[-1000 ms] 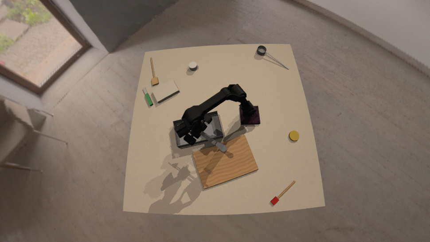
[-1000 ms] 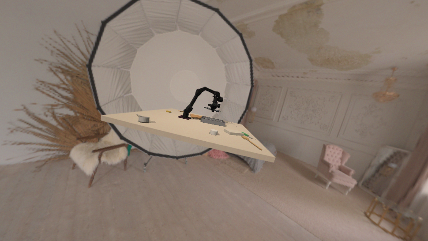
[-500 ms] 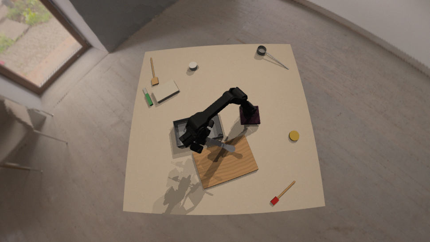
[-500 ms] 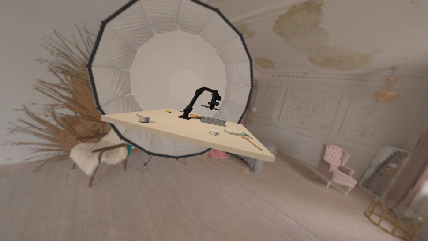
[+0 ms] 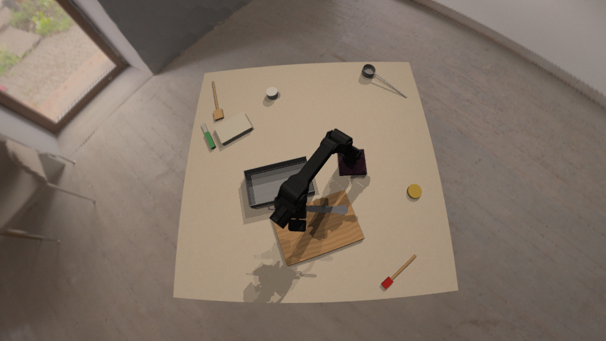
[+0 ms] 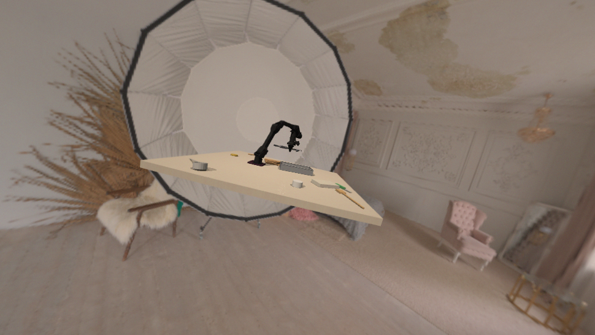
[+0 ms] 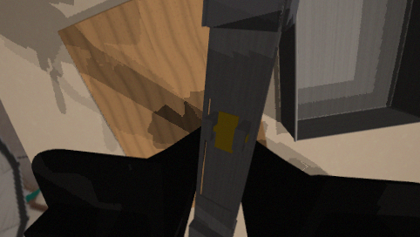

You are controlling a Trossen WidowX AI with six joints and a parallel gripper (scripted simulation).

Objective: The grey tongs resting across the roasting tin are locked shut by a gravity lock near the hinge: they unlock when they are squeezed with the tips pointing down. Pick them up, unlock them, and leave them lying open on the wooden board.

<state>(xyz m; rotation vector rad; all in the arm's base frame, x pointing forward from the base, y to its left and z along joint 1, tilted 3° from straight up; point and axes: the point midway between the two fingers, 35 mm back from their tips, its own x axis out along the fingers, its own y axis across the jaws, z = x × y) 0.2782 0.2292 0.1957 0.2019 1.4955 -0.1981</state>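
My gripper (image 5: 298, 213) (image 6: 292, 147) (image 7: 220, 134) is shut on the grey tongs (image 5: 326, 209) (image 6: 281, 146) (image 7: 237, 74), with one finger on each side. They hang in the air, roughly level in the exterior view. Their broad end points right in the top view, over the wooden board (image 5: 335, 241) (image 6: 272, 161) (image 7: 165, 22). The tongs look narrow, arms close together; a yellow piece shows on them in the wrist view. Whether the lock is engaged cannot be told. The roasting tin (image 5: 247, 186) (image 6: 295, 168) (image 7: 348, 124) stands beside the board, the tongs off it.
A pale block (image 5: 233, 127), a green-handled tool (image 5: 208, 138) and a wooden spatula (image 5: 216, 99) lie beyond the tin. A white round pot (image 5: 272, 92), a ladle-like pan (image 5: 368, 71), a yellow disc (image 5: 414, 191) and a red-headed brush (image 5: 387, 282) are farther off.
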